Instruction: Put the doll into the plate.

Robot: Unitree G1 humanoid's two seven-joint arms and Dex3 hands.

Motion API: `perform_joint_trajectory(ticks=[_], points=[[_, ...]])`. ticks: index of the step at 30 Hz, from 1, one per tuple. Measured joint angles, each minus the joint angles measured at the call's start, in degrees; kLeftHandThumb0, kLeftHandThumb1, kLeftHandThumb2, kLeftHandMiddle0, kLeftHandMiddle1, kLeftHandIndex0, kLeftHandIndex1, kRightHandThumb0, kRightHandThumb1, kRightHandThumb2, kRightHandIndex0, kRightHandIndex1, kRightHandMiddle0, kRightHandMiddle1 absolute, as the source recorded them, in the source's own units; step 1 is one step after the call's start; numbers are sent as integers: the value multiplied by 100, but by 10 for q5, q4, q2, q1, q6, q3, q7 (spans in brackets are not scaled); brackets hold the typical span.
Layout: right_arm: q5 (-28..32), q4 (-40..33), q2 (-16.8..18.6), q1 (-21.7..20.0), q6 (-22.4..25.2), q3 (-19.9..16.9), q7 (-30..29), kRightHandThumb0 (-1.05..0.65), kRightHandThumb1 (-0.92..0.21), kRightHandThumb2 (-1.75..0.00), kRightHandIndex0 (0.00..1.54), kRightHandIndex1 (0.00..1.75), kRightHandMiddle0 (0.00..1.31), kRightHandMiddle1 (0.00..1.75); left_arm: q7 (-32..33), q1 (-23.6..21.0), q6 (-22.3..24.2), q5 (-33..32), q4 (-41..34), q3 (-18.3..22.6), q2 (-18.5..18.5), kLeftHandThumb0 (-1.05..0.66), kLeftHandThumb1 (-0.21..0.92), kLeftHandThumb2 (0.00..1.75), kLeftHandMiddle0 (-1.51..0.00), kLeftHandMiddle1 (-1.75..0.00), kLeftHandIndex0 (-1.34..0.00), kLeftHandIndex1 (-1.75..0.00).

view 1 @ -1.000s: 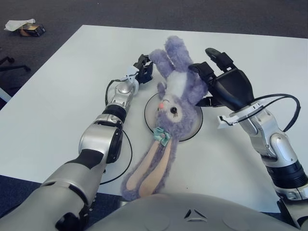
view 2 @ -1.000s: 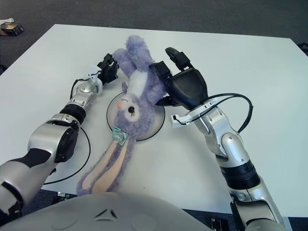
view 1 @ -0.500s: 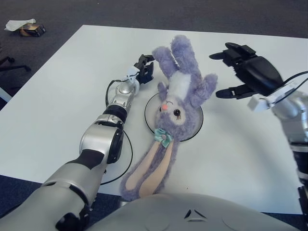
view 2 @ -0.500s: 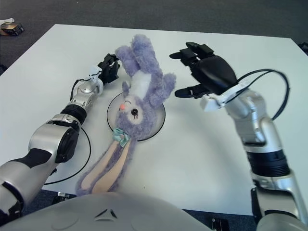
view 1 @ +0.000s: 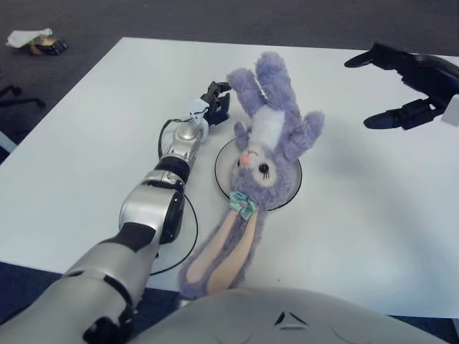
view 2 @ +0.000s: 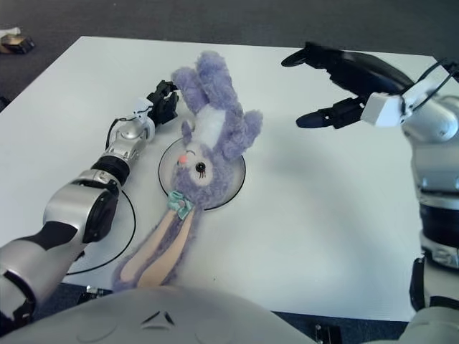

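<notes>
Right hand (view 2: 344, 86) withdrawn, wrist right-eye only

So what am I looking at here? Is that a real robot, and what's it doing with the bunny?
Yes, a real robot. Both pictures come from two camera eyes in its head, looking down at a white table. A fluffy purple bunny doll lies across a round white plate, its long ears hanging off towards the robot. The left hand, black fingers on a silver arm, shows beside the bunny's legs; I can't tell whether it grips them. The right hand hangs open above the table, holding nothing.
</notes>
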Motion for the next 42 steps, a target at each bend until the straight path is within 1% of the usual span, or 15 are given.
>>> perform_joint_trajectory(ticks=[4, 7, 11, 16, 18, 20, 22, 24, 26, 28, 32, 33, 36, 41, 42], points=[[11, 53, -33, -43, -19, 3, 35, -94, -71, -40, 11, 81, 0, 84, 0, 0, -2, 0, 0, -1, -4, -85, 92, 75, 0, -64, 0, -98], [30, 66, -46, -50, -10, -1, 53, -91, -66, -44, 10, 82, 0, 82, -1, 0, -4, 0, 0, -1, -4, -85, 92, 74, 0, -67, 0, -105], [50, 77, -49, -45, 6, -8, 67, -85, -58, -57, 11, 75, 0, 82, -2, 0, -4, 0, 0, -1, -4, -86, 92, 73, 0, -71, 0, -112], [49, 112, -44, -25, 2, -10, 58, -80, -56, -62, 12, 73, 0, 83, -2, 0, -4, 0, 1, -1, -5, -86, 92, 73, 0, -72, 0, -117], [41, 114, -33, -6, 7, -12, 32, -76, -57, -65, 13, 73, 0, 86, -2, 1, -6, 0, 1, -1, -6, -86, 92, 73, 0, -74, 0, -120], [34, 112, -8, 20, 17, -16, -11, -69, -59, -69, 15, 75, 0, 89, -2, 3, -11, 0, 1, -1, -7, -85, 92, 72, 0, -77, 0, -122], [32, 117, 32, 47, 31, -14, -51, -65, -60, -72, 17, 77, 0, 90, -2, 6, -21, 0, 1, -1, -7, -85, 92, 72, 0, -79, 0, -123], [32, 123, 65, 67, 47, -8, -72, -60, -62, -75, 19, 80, 0, 91, -2, 8, -30, 0, 1, -1, -9, -85, 92, 72, 0, -82, 0, -122], [32, 126, 101, 84, 69, 0, -93, -51, -65, -81, 22, 87, 0, 92, -2, 10, -43, 0, 0, -1, -10, -84, 92, 71, 0, -83, 0, -116], [28, 127, 143, 95, 96, 6, -130, -47, -70, -84, 25, 95, 0, 101, -2, 14, -59, 1, -1, -2, -10, -86, 92, 72, 0, -83, 0, -110], [7, 127, 215, 103, 126, 12, -215, -42, -77, -86, 27, 109, 0, 119, -1, 23, -94, 5, -2, -5, -10, -86, 92, 74, 0, -87, 0, -107], [3, 127, 226, 103, 129, 12, -230, -41, -82, -85, 24, 116, 0, 122, -1, 26, -101, 6, -2, -6, -10, -86, 92, 74, 0, -89, 0, -108], [1, 127, 261, 103, 135, 8, -280, -40, -84, -85, 27, 123, 0, 134, 3, 33, -119, 14, 5, -9, -8, -83, 92, 76, 0, -94, 0, -112], [12, 132, 316, 103, 135, -2, -337, -40, -86, -86, 29, 127, 0, 141, 15, 41, -134, 22, 17, -11, -3, -81, 92, 77, 0, -100, 0, -118], [16, 135, 324, 104, 134, -3, -344, -38, -88, -74, 30, 127, 6, 153, 17, 42, -137, 22, 18, -11, -3, -80, 92, 77, 0, -101, 0, -119]])
